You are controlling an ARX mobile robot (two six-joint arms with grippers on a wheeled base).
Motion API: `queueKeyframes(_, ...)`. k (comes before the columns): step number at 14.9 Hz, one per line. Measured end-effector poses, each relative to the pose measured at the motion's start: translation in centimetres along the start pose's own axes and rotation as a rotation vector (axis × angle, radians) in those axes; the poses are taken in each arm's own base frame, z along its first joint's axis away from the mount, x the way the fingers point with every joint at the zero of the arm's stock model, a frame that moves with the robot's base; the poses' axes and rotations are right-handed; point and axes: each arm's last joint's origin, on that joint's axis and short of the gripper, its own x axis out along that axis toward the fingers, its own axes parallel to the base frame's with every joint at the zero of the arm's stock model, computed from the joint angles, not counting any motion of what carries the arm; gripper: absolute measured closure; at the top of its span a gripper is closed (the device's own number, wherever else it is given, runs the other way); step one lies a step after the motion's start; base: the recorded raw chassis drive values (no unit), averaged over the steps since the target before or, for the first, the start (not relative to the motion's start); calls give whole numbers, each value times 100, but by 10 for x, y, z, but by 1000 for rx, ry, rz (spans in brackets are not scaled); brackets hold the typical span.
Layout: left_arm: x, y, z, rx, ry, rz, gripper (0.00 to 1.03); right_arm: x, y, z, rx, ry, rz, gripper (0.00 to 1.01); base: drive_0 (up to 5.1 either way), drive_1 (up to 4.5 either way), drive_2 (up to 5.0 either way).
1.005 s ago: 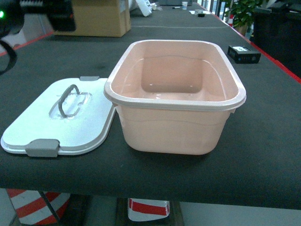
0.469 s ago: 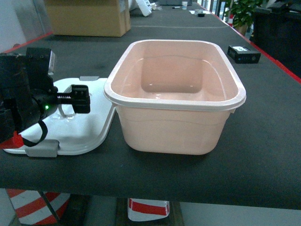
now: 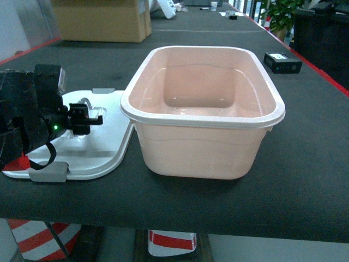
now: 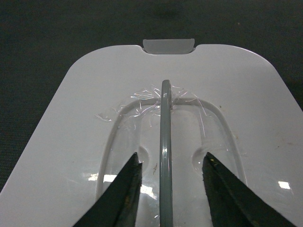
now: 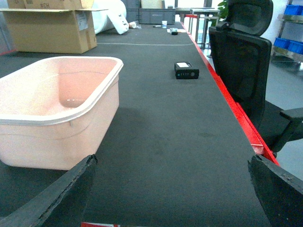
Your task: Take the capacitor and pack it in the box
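Box (image 3: 207,147) sits lidless; the left wrist view shows the spread left end effector (image 4: 168,165) straddling the lid handle (image 4: 165,142).

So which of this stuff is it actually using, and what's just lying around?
In use:
box
lid
lid handle
left gripper, open astride the handle

Lying about:
cardboard carton
small black device
office chair
potted plant
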Motion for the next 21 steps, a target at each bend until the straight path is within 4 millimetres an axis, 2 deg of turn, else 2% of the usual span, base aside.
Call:
queueKeyframes(3,0,2,3,-3,-23,-6,97,0,0,0,0,0,0,3,0,0,0)
queueKeyframes(4,0,4,3,-7,-23,-9,101,0,0,0,0,0,0,3,0,0,0)
queueKeyframes(6,-5,7,9,-10,-33,-4,101,0,0,0,0,0,0,3,0,0,0)
queueKeyframes(9,-16,18,31,-28,-81,4,101,0,0,0,0,0,0,3,0,0,0)
queueKeyframes(11,-36,23,63,-36,-126,6,101,0,0,0,0,0,0,3,0,0,0)
queueKeyframes(14,-89,17,154,-60,-284,-29,101,0,0,0,0,0,0,3,0,0,0)
queueKeyframes(15,-108,7,181,-83,-309,-58,101,0,0,0,0,0,0,3,0,0,0)
queueKeyframes(16,-123,-7,198,-110,-315,-88,101,0,0,0,0,0,0,3,0,0,0)
queueKeyframes(17,-133,-24,203,-128,-300,-105,101,0,0,0,0,0,0,3,0,0,0)
queueKeyframes(19,-145,-73,197,-163,-229,-131,101,0,0,0,0,0,0,3,0,0,0)
queueKeyframes(21,-152,-131,188,-161,-220,-157,101,0,0,0,0,0,0,3,0,0,0)
